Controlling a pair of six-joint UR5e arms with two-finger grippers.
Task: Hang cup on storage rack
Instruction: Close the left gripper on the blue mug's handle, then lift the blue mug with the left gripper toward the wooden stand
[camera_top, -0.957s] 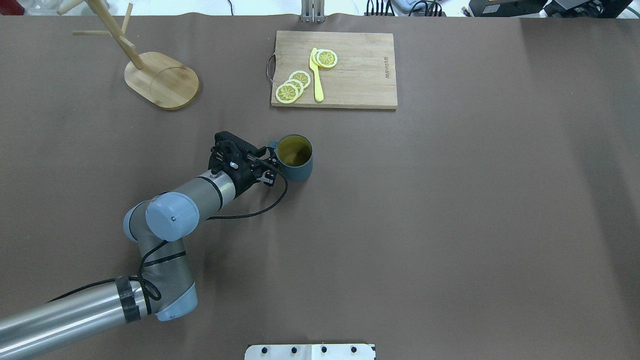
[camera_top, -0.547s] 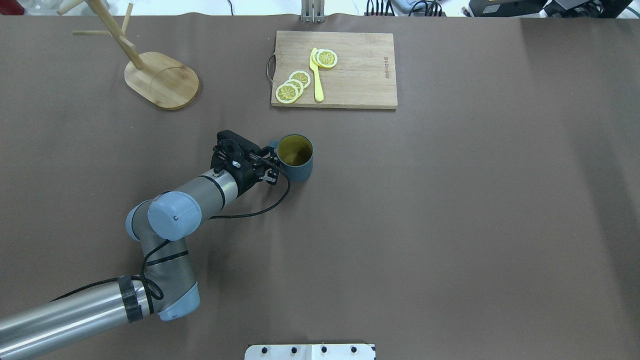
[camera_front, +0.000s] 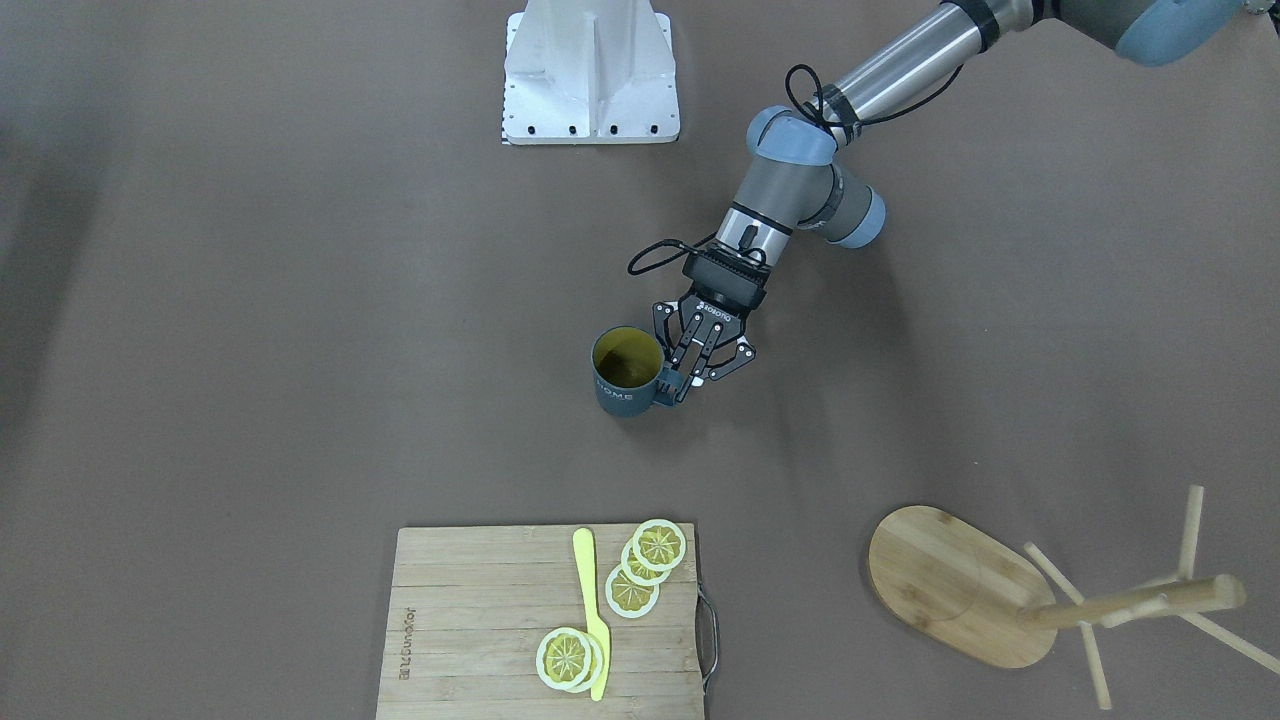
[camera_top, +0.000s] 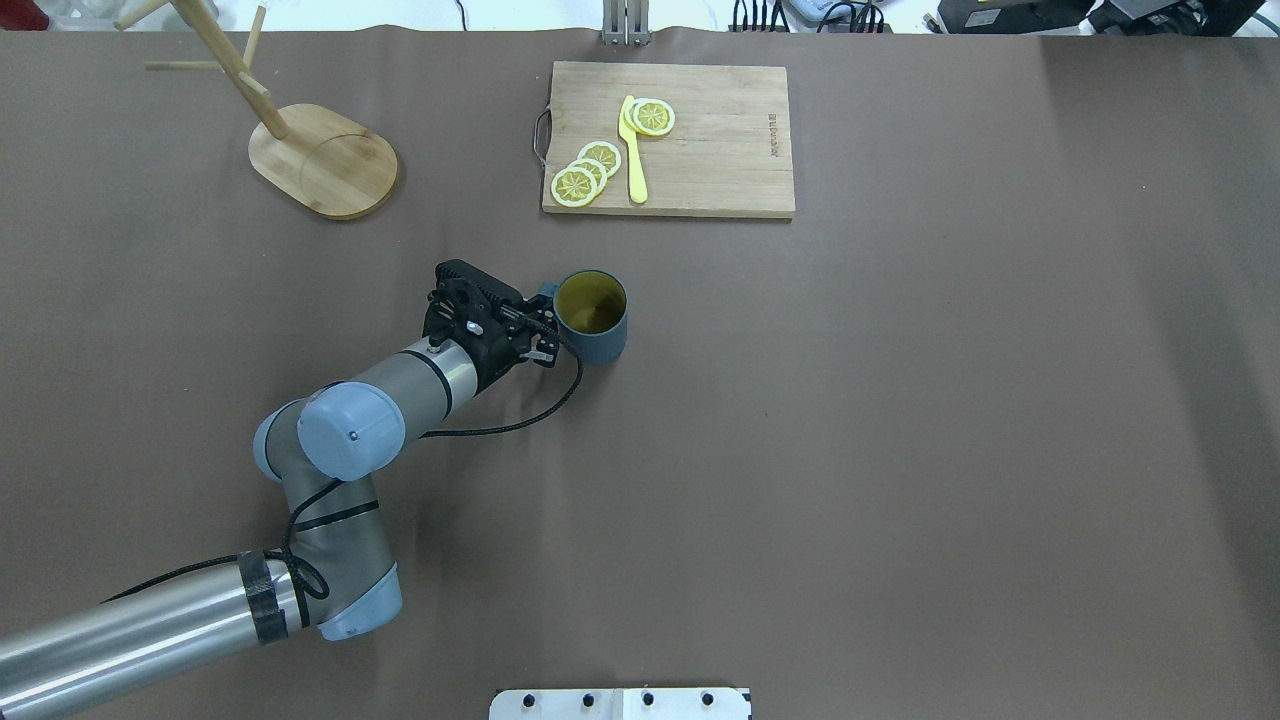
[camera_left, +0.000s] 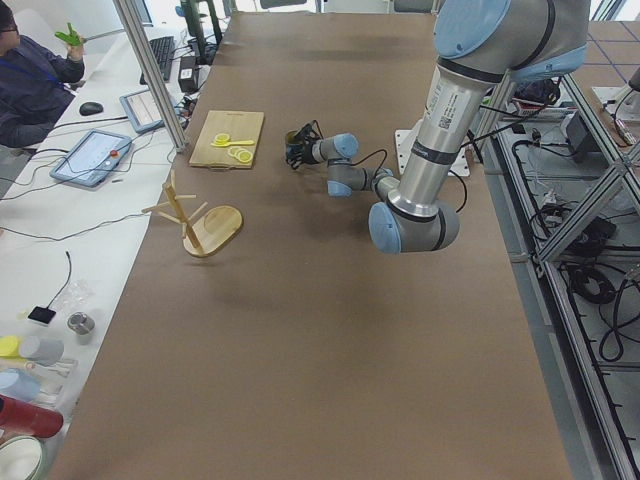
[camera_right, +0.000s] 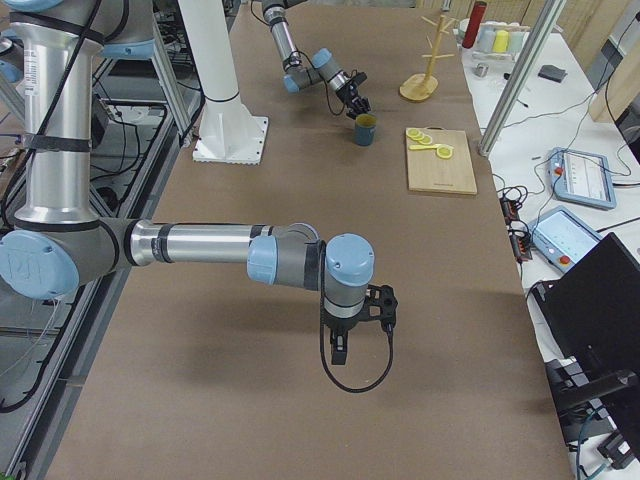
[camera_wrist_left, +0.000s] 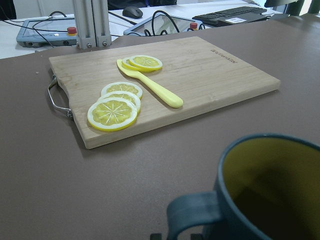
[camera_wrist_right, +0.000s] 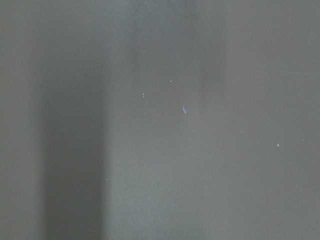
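The slate-blue cup (camera_top: 600, 345) with a yellow-olive inside stands upright mid-table; it also shows in the front view (camera_front: 612, 398) and fills the lower right of the left wrist view (camera_wrist_left: 270, 195). Its handle (camera_wrist_left: 192, 212) points at my left gripper (camera_top: 545, 322), whose fingers (camera_front: 668, 380) are closing on the handle. The wooden storage rack (camera_top: 325, 160) stands at the far left, well apart from the cup (camera_front: 950, 585). My right gripper (camera_right: 340, 348) hangs over bare table and shows only in the right exterior view, and it is open.
A bamboo cutting board (camera_top: 700, 150) with lemon slices (camera_top: 585, 172) and a yellow spatula (camera_top: 632, 150) lies beyond the cup. Bare brown table lies between cup and rack. The robot's white base plate (camera_front: 590, 75) is at the near edge.
My left gripper's fingers have closed in on the cup's handle, and the arm has edged slightly toward the cup. The cup has hardly moved.
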